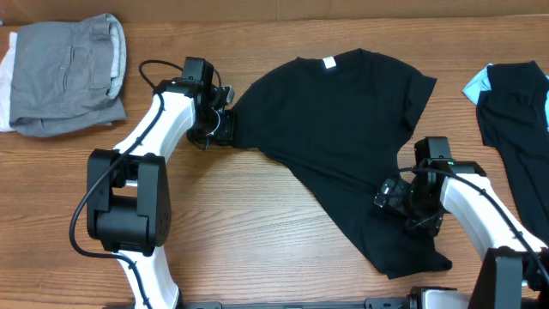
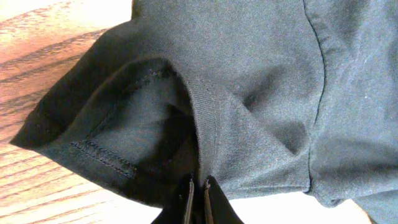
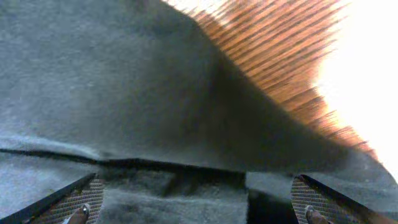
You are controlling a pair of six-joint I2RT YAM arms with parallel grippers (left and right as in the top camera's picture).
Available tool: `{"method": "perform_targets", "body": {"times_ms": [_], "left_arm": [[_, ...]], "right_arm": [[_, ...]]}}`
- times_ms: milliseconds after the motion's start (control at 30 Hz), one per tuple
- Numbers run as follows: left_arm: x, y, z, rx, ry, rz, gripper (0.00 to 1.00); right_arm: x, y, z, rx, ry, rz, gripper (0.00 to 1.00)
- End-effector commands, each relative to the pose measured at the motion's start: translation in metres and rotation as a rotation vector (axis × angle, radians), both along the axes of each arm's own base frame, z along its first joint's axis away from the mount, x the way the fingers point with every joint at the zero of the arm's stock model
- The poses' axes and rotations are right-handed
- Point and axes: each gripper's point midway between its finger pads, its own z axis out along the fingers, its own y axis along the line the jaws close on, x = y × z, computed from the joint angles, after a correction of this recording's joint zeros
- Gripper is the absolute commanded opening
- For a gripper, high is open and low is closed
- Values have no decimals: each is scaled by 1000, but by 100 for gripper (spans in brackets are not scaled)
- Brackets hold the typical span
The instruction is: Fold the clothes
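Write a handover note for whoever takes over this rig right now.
Left gripper shut on a sleeve of the black T-shirt.
Right gripper open, fingers low over the shirt's lower part, holding nothing.
The T-shirt lies spread, skewed, mid-table; a second black garment lies at the right edge; a gray garment lies folded far left.
Done: no fold on the T-shirt.
Left: fold it, then the second garment.

Spread tool (image 3: 199,204) over black shirt (image 3: 124,93), wooden table (image 3: 283,59) beyond
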Motion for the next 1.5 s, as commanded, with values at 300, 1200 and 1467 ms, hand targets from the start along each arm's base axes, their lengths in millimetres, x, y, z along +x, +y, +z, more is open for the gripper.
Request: {"method": "perform_targets", "body": {"times_ms": [300,1200,1467], "left_arm": [[9,-2,3,-4,-24,-3,9],[9,-2,3,-4,-26,-2,13],[10,-2,4,-4,-27,-3,14]], "right_arm": [[-2,12,0,86,6,14,59],[-6,6,2,52,34,-16,46],[-7,8,2,60,41,-24,29]]}}
